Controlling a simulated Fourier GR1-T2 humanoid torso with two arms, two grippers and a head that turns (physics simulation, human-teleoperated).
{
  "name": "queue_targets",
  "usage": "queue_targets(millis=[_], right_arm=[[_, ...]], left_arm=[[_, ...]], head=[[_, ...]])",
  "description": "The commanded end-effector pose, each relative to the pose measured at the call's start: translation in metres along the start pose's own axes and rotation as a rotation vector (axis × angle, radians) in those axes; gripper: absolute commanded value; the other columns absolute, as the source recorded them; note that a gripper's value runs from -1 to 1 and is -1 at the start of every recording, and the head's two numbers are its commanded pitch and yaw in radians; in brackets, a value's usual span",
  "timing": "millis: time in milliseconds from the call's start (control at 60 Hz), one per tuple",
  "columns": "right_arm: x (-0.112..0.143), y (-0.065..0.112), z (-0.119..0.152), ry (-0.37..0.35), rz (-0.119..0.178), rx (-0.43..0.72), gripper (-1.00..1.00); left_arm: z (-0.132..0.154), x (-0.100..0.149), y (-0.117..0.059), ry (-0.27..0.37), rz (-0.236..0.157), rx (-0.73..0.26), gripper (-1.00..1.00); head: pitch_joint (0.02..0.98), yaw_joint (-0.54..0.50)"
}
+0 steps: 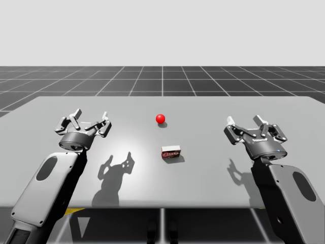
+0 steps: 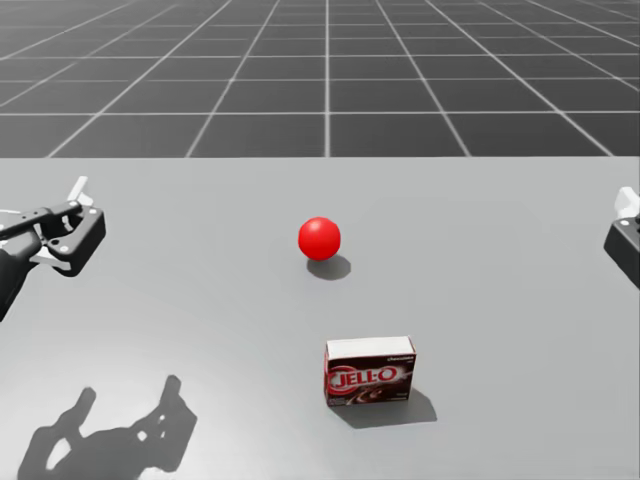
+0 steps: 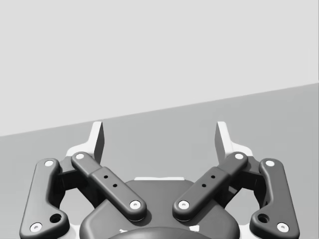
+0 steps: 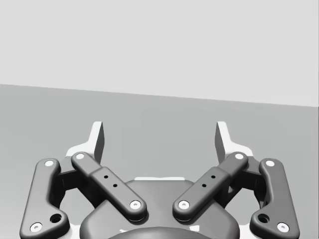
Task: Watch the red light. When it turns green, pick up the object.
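Red is the colour of the light (image 2: 319,238) at this moment, so the step in hand is to wait and watch; it is not yet time to grasp. The light is a small ball that sits on the grey table (image 1: 213,168), near its middle. The box (image 2: 369,371), dark red with a white top, stands on the table just on my side of the light and a little toward my right, apart from it and touched by nothing. My left gripper (image 1: 90,118) hovers over the left part of the table and my right gripper (image 1: 245,122) over the right part, both well apart from the box, which lies between them. In each wrist view the two fingers stand wide apart with nothing between them. I judge that when the light becomes green, one arm must reach inward to the box, bring its fingers down on two opposite sides, close and lift. The box looks small, so a crooked approach could push it away or tip it over.
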Motion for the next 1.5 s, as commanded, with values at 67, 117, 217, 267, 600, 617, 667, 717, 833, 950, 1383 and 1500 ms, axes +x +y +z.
queue_targets(millis=[67,117,217,267,600,617,667,717,833,950,1383,1500], right_arm=[[0.0002,0.0002,-0.0001,-0.002,0.006,-0.002,-1.0],[0.0003,0.0003,-0.0001,-0.002,0.005,-0.001,-1.0],[0.0003,0.0004,-0.0001,-0.002,0.006,-0.002,-1.0],[0.0002,0.0004,-0.0002,-0.001,0.005,-0.001,-1.0],[0.0007,0.0001,0.0004,-0.001,0.004,-0.003,-1.0],[0.0007,0.0,0.0005,-0.002,0.004,-0.003,-1.0],[0.001,-0.0002,0.0005,-0.003,0.004,-0.004,-1.0],[0.0009,-0.0001,0.0006,-0.003,0.005,-0.005,-1.0],[0.0006,0.0004,0.0003,-0.001,0.006,-0.002,-1.0],[0.0005,0.0003,0.0002,0.0,0.004,-0.001,-1.0],[0.001,0.0003,0.0003,0.0,0.004,-0.002,-1.0],[0.001,0.0002,0.0003,0.001,0.003,-0.003,-1.0]], left_arm=[[-0.0003,0.0002,-0.0003,0.0,0.002,-0.001,-1.0],[-0.0004,0.0003,-0.0003,0.0,0.002,-0.001,-1.0],[-0.0004,0.0004,-0.0004,0.0,0.002,-0.001,-1.0],[-0.0003,0.0005,-0.0004,0.0,0.002,-0.001,-1.0],[-0.0003,0.0005,-0.0005,0.0,0.002,-0.001,-1.0],[-0.0003,0.0005,-0.0005,0.0,0.002,-0.001,-1.0],[-0.0003,0.0005,-0.0005,0.0,0.002,-0.001,-1.0],[-0.0003,0.0005,-0.0005,0.0,0.002,-0.001,-1.0],[-0.0003,0.0005,-0.0005,0.0,0.002,-0.001,-1.0],[-0.0003,0.0005,-0.0005,0.0,0.002,-0.001,-1.0],[-0.0003,0.0005,-0.0005,0.0,0.002,-0.001,-1.0],[-0.0003,0.0005,-0.0005,0.0,0.002,-0.001,-1.0]], head=[[0.613,0.01],[0.614,0.01],[0.616,0.01],[0.617,0.01],[0.617,0.01],[0.617,0.01],[0.615,0.01],[0.615,0.01],[0.615,0.01],[0.616,0.01],[0.615,0.01],[0.617,0.01]])
